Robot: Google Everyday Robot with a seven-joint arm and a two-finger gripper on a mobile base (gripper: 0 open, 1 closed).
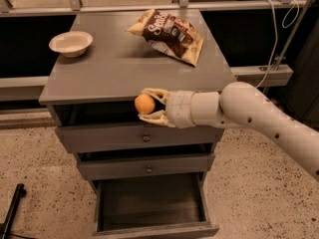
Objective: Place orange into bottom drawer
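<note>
At far left, low down, a thin black rod (11,210) lying on the speckled floor (35,158). On the grey counter (109,76), near its left rear corner, a shallow white bowl (71,43), upright. Further right, just off the counter's front edge and level with the dark gap above the top drawer (114,137), the orange (144,103): small, round, smooth, evenly bright, smaller than the bowl, up in the air and touching only the tool. Pinched by the tool (144,104), with pale cream fingers (154,92) pressed against the fruit, one over it and one under. Directly beneath, the top drawer with a small round knob, then the middle drawer, then the bottom drawer (149,229) pulled far out, a deep box, dark grey inside. Orange well above that drawer, not in it. At the counter's rear right, a brown and cream snack bag (169,36), crumpled, lying flat. To the right, the white arm (259,111) reaching in from the right edge. Behind, a metal rail (149,7) above a dark recess, and at far right pale cables (273,39) hanging down.
</note>
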